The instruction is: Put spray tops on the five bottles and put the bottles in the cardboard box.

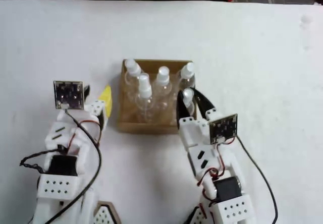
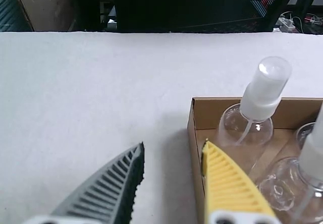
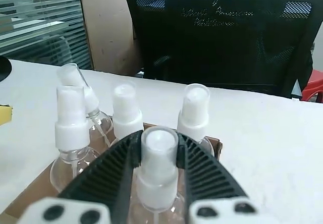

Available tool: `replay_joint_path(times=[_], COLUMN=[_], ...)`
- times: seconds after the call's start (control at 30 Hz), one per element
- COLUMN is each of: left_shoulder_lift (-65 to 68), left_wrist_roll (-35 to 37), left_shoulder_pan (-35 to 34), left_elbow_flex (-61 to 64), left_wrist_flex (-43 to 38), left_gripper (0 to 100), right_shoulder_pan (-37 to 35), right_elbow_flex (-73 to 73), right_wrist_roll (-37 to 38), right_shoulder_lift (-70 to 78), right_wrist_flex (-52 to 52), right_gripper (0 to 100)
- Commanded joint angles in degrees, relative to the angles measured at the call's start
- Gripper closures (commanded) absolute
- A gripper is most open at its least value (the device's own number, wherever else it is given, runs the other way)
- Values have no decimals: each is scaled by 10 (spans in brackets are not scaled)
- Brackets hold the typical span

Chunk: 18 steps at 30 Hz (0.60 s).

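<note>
The cardboard box (image 1: 146, 127) stands at mid-table with five clear bottles in it, each with a white spray top. Three stand along the far side (image 1: 132, 68) (image 1: 163, 75) (image 1: 187, 70), and one is in the middle (image 1: 144, 87). The bottle in the near right corner (image 1: 187, 97) has its spray top (image 3: 159, 148) between the black fingers (image 3: 207, 176) of my right gripper (image 3: 159, 137), which is shut on it. My left gripper (image 1: 96, 94) is low over the table beside the box's left wall (image 2: 194, 128). It is open, one finger grey (image 2: 118, 183) and one yellow (image 2: 227, 183), with nothing between them.
White tabletop lies all round the box, with wide free room at the far side and to the right. Both arm bases (image 1: 58, 183) (image 1: 227, 204) sit at the near edge. A black chair (image 3: 217, 37) stands beyond the far edge.
</note>
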Motion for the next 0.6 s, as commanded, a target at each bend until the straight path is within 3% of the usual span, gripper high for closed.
replay_joint_path(times=[0.0,0.57], left_shoulder_lift=[-12,-12], left_wrist_roll=[-8,-8], left_shoulder_pan=[2,2], left_elbow_flex=[-5,-5], left_wrist_flex=[-14,-13], left_gripper=[824,824], right_shoulder_pan=[-4,-1], right_elbow_flex=[-6,-68], right_wrist_roll=[2,6], right_shoulder_lift=[0,1], right_wrist_flex=[-18,52], right_gripper=[982,982])
